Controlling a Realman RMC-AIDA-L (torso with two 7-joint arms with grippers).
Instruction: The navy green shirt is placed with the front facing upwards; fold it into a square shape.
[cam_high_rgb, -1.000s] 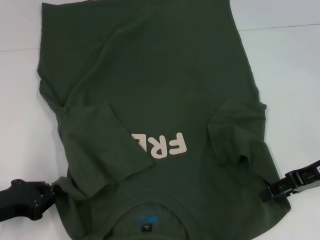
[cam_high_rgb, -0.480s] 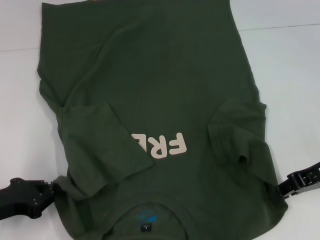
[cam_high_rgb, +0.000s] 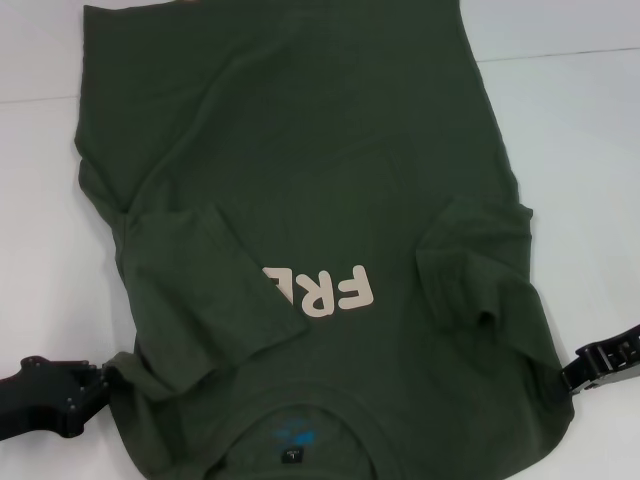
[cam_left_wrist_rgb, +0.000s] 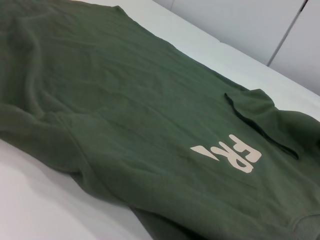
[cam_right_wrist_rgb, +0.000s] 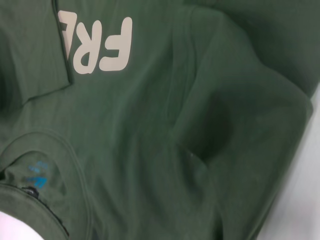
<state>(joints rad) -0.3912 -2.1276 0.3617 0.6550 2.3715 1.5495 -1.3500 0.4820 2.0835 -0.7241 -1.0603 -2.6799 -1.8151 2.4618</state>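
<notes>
The navy green shirt (cam_high_rgb: 320, 170) lies front up on the white table (cam_high_rgb: 580, 150), its collar (cam_high_rgb: 295, 440) nearest me and both short sleeves folded inward over the chest. The pale letters (cam_high_rgb: 325, 290) read "FRE", partly covered by the left sleeve (cam_high_rgb: 195, 290). My left gripper (cam_high_rgb: 95, 385) sits at the shirt's near left shoulder, touching bunched cloth. My right gripper (cam_high_rgb: 578, 372) is at the near right edge of the shirt, its tips at the cloth. The left wrist view shows the shirt (cam_left_wrist_rgb: 125, 100) from low down. The right wrist view shows the shirt (cam_right_wrist_rgb: 150, 150) near its collar.
White table surface borders the shirt on the left (cam_high_rgb: 40, 250) and on the right. The shirt's hem reaches the far edge of the head view. A seam line (cam_high_rgb: 560, 52) crosses the table at the far right.
My right gripper has slid outward to the right, to the shirt's edge. My left gripper has barely shifted. The shirt lies as it did.
</notes>
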